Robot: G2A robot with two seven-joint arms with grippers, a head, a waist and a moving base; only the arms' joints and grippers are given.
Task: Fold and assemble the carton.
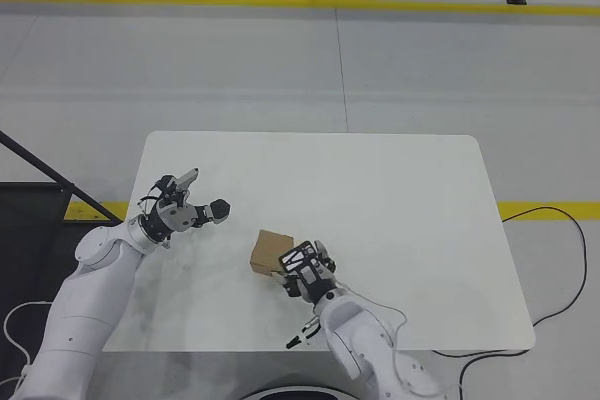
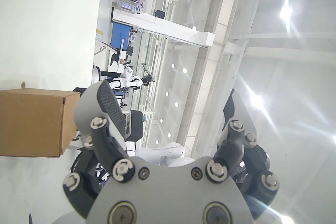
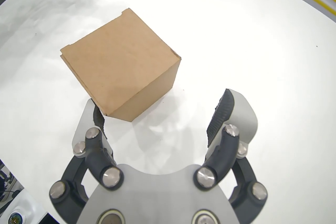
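Observation:
A small brown carton stands closed as a cube on the white table, near the front middle. In the right wrist view the carton sits just ahead of my right gripper, which is open with nothing held; one fingertip rests by the carton's near corner. My left gripper hovers over the table's left part, apart from the carton, tilted sideways and open. In the left wrist view the left gripper is empty, and the carton shows off to one side.
The table's front edge runs close behind my right arm. A black stand leg and a yellow floor line lie beyond the table. The table's right and far parts are bare white surface.

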